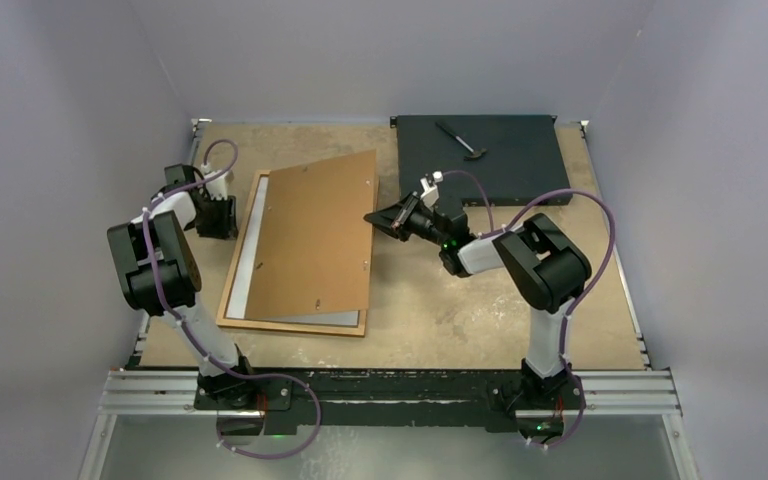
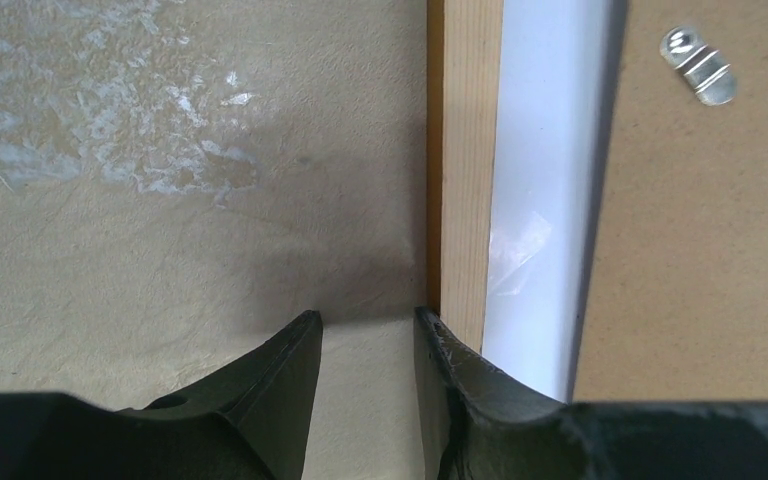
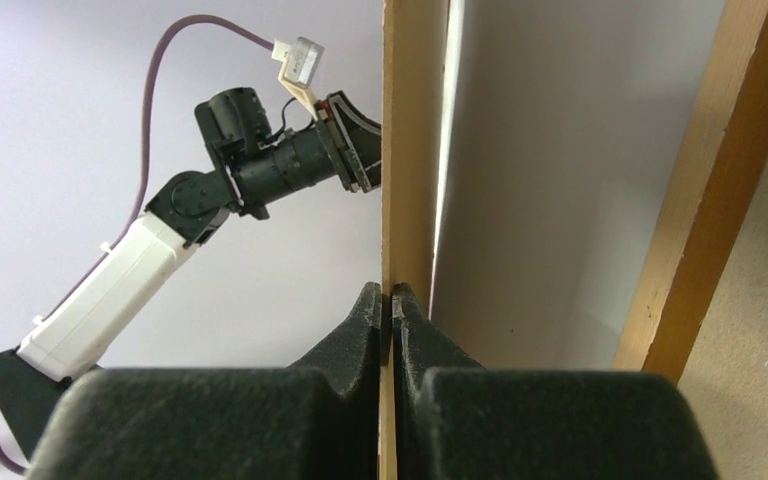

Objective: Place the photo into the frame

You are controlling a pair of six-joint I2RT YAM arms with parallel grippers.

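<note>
The orange-brown frame (image 1: 290, 325) lies flat on the table, left of centre. The photo (image 1: 250, 250) lies inside it with its white back up, showing as a strip along the left side. My right gripper (image 1: 372, 218) is shut on the right edge of the brown hardboard sheet (image 1: 315, 235) and holds that edge raised over the frame. In the right wrist view the gripper (image 3: 392, 295) pinches the board (image 3: 405, 150), with the photo's white back (image 3: 560, 180) and a frame rail (image 3: 710, 200) below. My left gripper (image 2: 367, 325) is open and empty, one finger against the frame's outer left rail (image 2: 465, 150).
A black flat box (image 1: 480, 160) with a small hammer-like tool (image 1: 460, 140) on it sits at the back right. The hardboard (image 2: 700, 250) carries a metal clip (image 2: 698, 68). Grey walls close in on both sides.
</note>
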